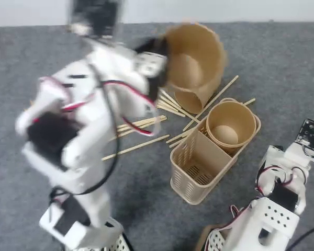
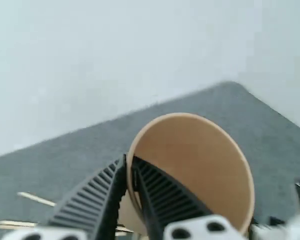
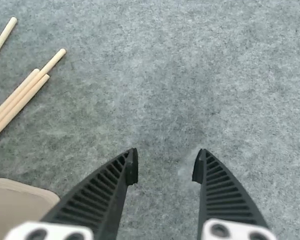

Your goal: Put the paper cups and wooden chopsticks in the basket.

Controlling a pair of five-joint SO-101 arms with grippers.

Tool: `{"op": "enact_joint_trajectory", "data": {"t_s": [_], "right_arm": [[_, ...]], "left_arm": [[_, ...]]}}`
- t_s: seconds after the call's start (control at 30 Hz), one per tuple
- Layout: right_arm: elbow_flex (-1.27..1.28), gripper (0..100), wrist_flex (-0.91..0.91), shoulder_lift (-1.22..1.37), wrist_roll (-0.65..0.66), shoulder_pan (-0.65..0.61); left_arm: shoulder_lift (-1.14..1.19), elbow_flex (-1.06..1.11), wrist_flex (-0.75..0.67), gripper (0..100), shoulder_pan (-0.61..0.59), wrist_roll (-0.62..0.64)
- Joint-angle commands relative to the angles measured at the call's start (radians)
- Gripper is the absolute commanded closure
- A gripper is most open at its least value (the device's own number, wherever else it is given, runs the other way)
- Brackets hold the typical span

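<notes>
My left claw (image 2: pixel 129 167) is clamped on the rim of a paper cup (image 1: pixel 193 52), top centre of the high view, mouth toward the camera, axis nearly along the line of sight. Second cup (image 1: pixel 230 125) stands mouth-up in the basket (image 1: pixel 183 157); chopsticks (image 1: pixel 138 125) left of it run lower left to upper right. My right claw (image 3: pixel 165 167) gapes over carpet (image 3: pixel 215 75).

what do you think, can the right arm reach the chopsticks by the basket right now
Probably yes. The right hand is open and empty above bare carpet, though the chopsticks lie off to its left, beyond the basket with the cup.
</notes>
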Motion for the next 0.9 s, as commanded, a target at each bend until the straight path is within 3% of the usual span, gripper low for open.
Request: {"op": "enact_joint_trajectory", "data": {"t_s": [0.0,0.27,0.43,0.67,0.87], "right_arm": [[0.008,80.5,-0.045,-0.015,0.003,-0.012],[0.025,80.5,-0.079,-0.015,0.043,-0.012],[0.025,80.5,-0.079,-0.015,0.041,-0.007],[0.025,80.5,-0.081,-0.016,0.043,-0.008],[0.025,80.5,-0.081,-0.016,0.043,-0.012]], "left_arm": [[0.028,-0.035,0.0,99,0.121,0.051],[0.077,-0.019,-0.015,99,0.376,0.077],[0.161,0.071,0.009,99,0.371,0.077],[0.183,0.104,-0.064,99,0.21,0.075],[0.192,0.111,-0.031,99,0.195,0.072]]}}
